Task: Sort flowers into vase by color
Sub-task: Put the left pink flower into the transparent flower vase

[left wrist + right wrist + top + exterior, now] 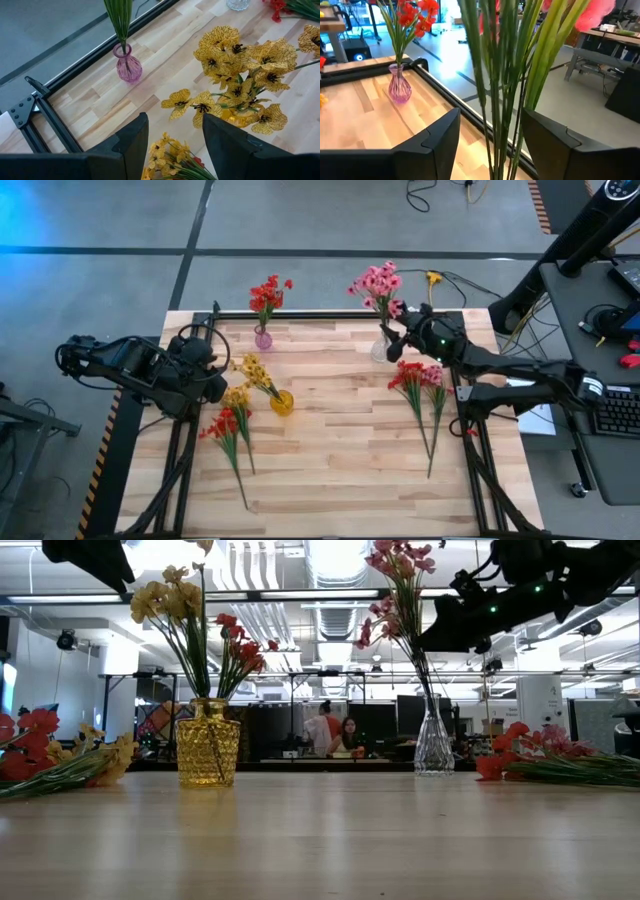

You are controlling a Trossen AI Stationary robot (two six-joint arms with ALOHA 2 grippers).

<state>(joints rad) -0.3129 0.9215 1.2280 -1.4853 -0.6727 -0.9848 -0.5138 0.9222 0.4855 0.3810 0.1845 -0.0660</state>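
Standing in the clear glass vase (379, 348) at the bench's (340, 470) far right: pink flowers (377, 283), stems between the spread fingers of the right claw (392, 338), contact impossible to tell. Filling the amber vase (282, 402): yellow flowers (252, 369). Filling the purple vase (263, 337) at the far edge: red flowers (268, 293). Lying loose: a red-and-yellow bunch (228, 423) at left, a red-and-pink bunch (418, 377) at right. Hovering over the left bunch, fingers apart, gripping nothing: left claw (216, 385).

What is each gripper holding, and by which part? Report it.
Nothing is held. The left gripper is open above the yellow flowers; the right gripper is open around the pink flowers' stems, not pinching them.
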